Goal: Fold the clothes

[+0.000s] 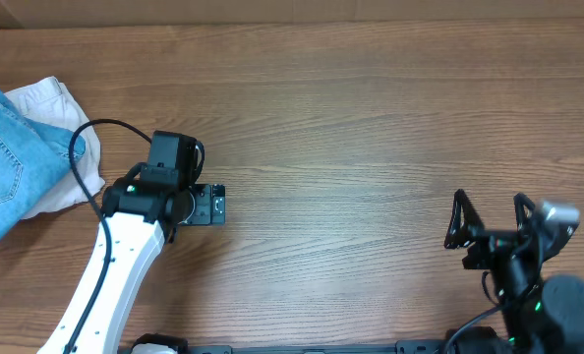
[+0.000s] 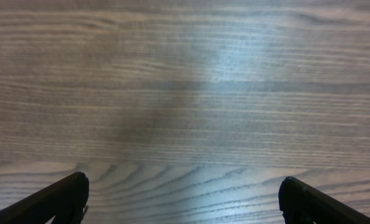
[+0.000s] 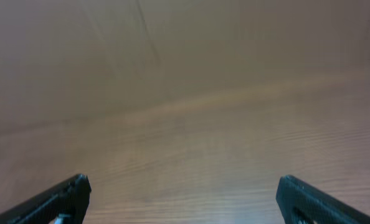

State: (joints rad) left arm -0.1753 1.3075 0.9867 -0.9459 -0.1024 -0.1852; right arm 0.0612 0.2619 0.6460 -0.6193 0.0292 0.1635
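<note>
Left gripper and right gripper: jaws wide apart, holding nothing. Jeans lie well off to the left gripper's left, overlapping a white garment. Risk: a deep pinch there catches both and drags the white one along.

The jeans (half covering a white garment) run off the left edge.
</note>
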